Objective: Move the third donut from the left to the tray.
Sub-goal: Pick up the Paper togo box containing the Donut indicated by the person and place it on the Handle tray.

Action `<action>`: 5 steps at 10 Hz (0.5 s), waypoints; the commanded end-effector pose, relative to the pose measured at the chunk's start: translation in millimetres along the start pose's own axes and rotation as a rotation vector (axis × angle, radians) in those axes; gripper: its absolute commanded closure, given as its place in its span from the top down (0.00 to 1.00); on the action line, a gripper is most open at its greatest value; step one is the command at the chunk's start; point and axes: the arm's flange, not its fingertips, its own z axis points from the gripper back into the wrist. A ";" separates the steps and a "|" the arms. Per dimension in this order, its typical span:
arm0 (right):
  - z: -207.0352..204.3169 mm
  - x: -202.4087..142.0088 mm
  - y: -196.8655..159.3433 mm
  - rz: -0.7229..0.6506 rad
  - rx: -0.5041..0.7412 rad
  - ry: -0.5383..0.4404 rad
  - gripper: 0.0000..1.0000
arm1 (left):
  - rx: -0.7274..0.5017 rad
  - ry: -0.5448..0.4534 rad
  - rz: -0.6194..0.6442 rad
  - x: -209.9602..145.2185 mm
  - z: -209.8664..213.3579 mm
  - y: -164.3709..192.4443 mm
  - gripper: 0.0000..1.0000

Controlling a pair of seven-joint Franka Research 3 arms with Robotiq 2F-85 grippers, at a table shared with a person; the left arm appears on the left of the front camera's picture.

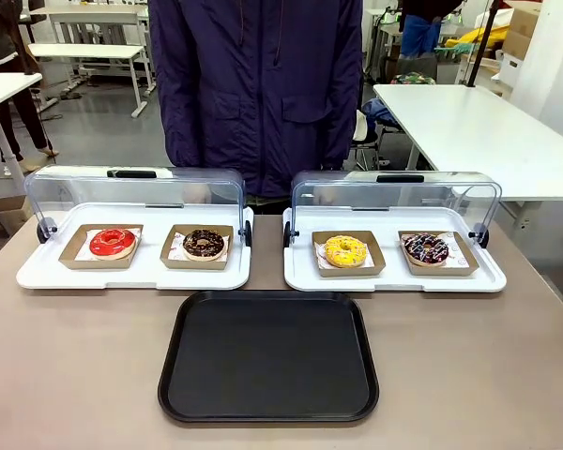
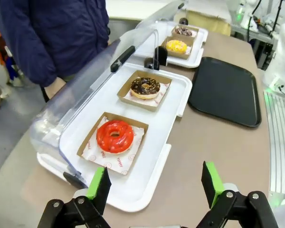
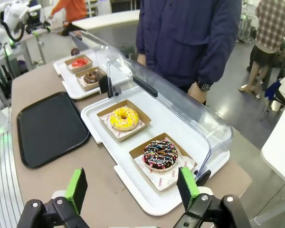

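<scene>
1. Location: the yellow donut (image 1: 345, 250) sits in a shallow brown holder (image 1: 376, 266) on the right white tray (image 1: 394, 280), third in the row from the left. A dark sprinkled donut (image 1: 425, 247) lies just beside it on the same tray. The clear lid (image 1: 394, 192) stands raised behind both.
2. Destination: the black tray (image 1: 267, 361) lies bare on the table, on the robot's side of the white trays and just in front of them.
3. Grippers: the right gripper (image 3: 132, 179) hangs over the table edge near the white tray, jaws spread wide, nothing between them. The left gripper (image 2: 155, 178) is likewise spread and empty, near the red donut (image 2: 115, 136).
4. Handling, as judged: the donut is light, soft and easily crushed. The icing looks sticky and would smear, and the sprinkles would shed. The cardboard holder is thin but stiffer than the donut.
5. Hold, as judged: pinch a side wall of the holder, not the icing, with a gentle squeeze. Keep it level, since the low walls give little restraint. Approach from the near side, because the lid blocks the far side.
</scene>
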 end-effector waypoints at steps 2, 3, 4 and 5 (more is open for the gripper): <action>-0.7 0.7 -8.5 0.008 -0.009 -0.032 1.00 | 0.000 -0.020 -0.025 1.9 -11.0 4.9 1.00; -1.3 1.2 -9.9 0.009 -0.009 -0.032 1.00 | 0.010 -0.020 -0.031 3.2 -14.3 3.3 1.00; -1.8 -0.6 -1.8 -0.010 -0.004 -0.004 1.00 | 0.043 -0.053 0.017 3.1 -12.8 1.7 1.00; -1.8 -0.6 -1.8 -0.010 -0.004 -0.004 1.00 | -0.016 0.002 -0.011 3.0 -10.7 1.2 1.00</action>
